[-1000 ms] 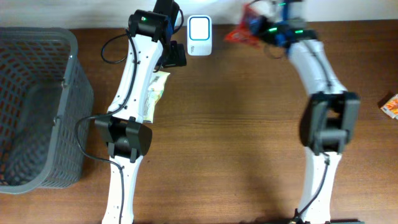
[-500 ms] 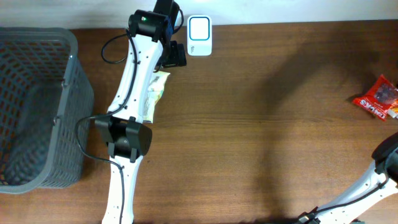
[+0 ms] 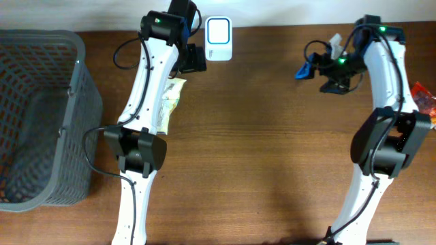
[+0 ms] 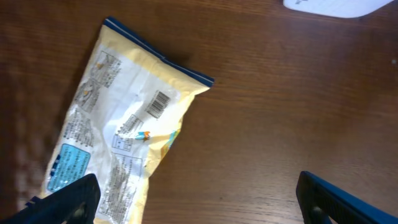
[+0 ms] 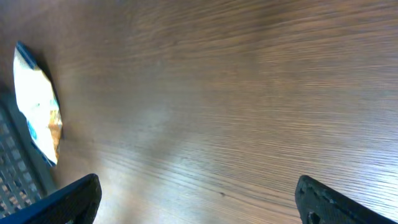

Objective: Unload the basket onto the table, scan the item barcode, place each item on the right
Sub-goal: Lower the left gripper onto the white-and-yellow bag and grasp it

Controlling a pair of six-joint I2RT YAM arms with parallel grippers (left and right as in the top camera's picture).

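Yellow packet (image 4: 124, 134) lies under the downward-pointing left gripper (image 4: 202, 200), jaws apart. Right gripper (image 5: 199, 199), jaws also apart, hovers over the table (image 5: 217, 93).

Open table (image 3: 259, 156) centre; basket (image 3: 80, 95), packet (image 3: 174, 92) left.

1. Snack packet (image 4: 124, 143): pale yellow, blue edge, white panel, black barcode stripes.
2. Desk (image 3: 272, 170): dark brown wood grain.
3. Basket (image 3: 41, 116): grey mesh.
4. Scanner (image 3: 218, 37): white, pale blue window.
5. Second packet (image 3: 425, 97): red.
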